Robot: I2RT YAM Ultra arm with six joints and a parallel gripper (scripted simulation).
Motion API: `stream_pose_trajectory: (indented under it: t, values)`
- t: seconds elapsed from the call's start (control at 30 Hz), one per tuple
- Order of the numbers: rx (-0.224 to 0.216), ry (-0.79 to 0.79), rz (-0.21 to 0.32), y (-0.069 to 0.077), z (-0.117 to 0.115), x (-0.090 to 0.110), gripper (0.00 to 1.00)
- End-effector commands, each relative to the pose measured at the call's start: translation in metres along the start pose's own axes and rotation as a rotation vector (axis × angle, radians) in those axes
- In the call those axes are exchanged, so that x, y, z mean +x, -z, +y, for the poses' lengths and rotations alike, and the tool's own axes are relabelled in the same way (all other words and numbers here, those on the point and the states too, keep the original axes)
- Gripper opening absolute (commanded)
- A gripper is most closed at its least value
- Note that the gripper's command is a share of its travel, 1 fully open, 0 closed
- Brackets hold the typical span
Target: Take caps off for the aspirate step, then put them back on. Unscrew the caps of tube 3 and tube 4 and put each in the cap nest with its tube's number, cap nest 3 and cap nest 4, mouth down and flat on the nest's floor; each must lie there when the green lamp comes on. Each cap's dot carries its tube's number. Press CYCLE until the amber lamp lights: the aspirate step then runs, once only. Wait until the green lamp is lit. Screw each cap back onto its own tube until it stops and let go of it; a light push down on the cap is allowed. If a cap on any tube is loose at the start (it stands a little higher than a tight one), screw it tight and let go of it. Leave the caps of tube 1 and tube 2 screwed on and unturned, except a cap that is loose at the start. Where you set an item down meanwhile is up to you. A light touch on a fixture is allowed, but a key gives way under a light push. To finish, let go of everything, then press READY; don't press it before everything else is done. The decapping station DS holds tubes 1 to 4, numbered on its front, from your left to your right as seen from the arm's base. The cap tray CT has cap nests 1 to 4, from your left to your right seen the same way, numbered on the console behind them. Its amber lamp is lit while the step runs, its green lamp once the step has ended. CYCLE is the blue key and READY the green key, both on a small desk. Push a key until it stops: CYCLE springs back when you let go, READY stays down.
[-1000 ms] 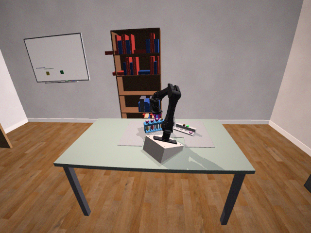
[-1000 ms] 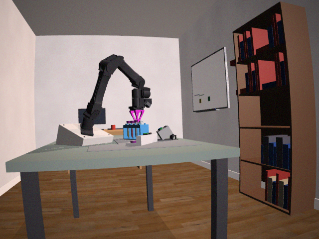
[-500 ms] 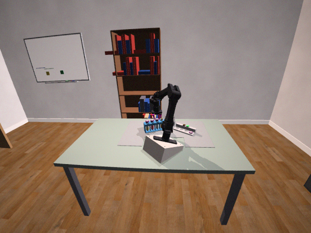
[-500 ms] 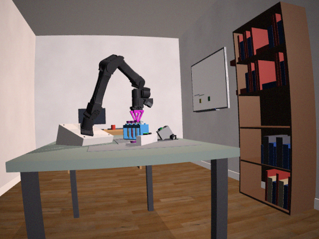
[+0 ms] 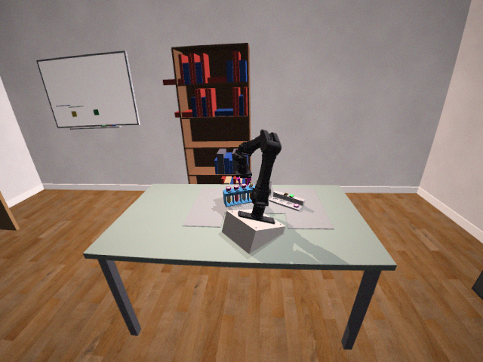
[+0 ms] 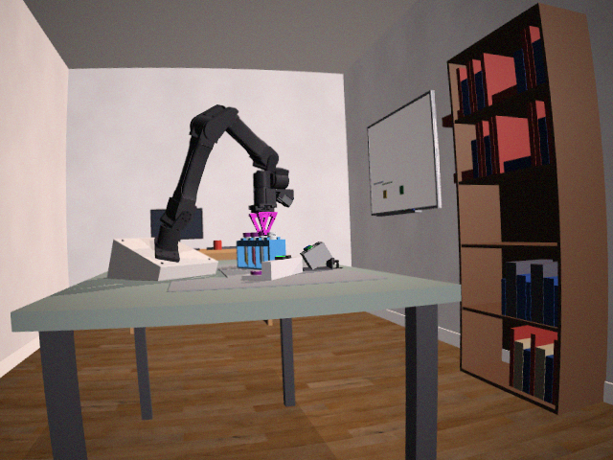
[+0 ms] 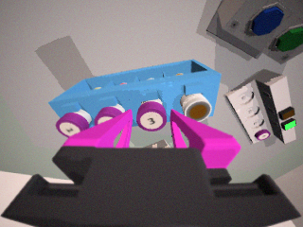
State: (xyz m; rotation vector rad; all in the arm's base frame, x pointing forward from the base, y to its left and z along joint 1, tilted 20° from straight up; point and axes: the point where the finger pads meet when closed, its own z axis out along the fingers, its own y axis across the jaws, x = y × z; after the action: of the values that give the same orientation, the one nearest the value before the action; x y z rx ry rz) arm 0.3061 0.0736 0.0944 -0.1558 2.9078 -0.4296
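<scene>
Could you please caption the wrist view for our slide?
Open magenta-fingered gripper above purple cap 3 on the blue tube station; green lamp lit.

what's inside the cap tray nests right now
In the wrist view, one purple cap sits in the end nest of the cap tray, nearest the camera. The other three nests show only pale floors. Its number is too small to read. The green lamp is lit.

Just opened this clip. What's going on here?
The arm's gripper stands open over the blue decapping station, with its fingers on either side of cap 3, which sits on its tube. It holds nothing. Tube 4 is uncapped, and a purple cap lies in the tray's end nest. The green lamp is lit, so recapping looks under way.
</scene>
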Motion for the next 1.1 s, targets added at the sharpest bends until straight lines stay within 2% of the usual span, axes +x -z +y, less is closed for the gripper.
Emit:
stream_pose_trajectory:
  t: [0.0,0.33,0.4,0.53,0.73,0.77,1.07]
  values:
    - [-0.003,0.148,-0.013,0.0036,0.0006,-0.0023,0.49]
    - [-0.001,0.548,-0.013,0.0036,0.0005,-0.0023,0.49]
    - [-0.001,0.548,-0.013,0.0036,0.0005,-0.0023,0.49]
    - [0.0,0.693,-0.013,0.0036,0.0003,-0.0021,0.49]
    - [0.0,0.694,-0.013,0.0036,-0.0001,-0.0018,0.49]
    - [0.0,0.694,-0.013,0.0036,-0.0001,-0.0018,0.0]
    - [0.0,0.693,-0.013,0.0036,0.0,-0.0018,0.0]
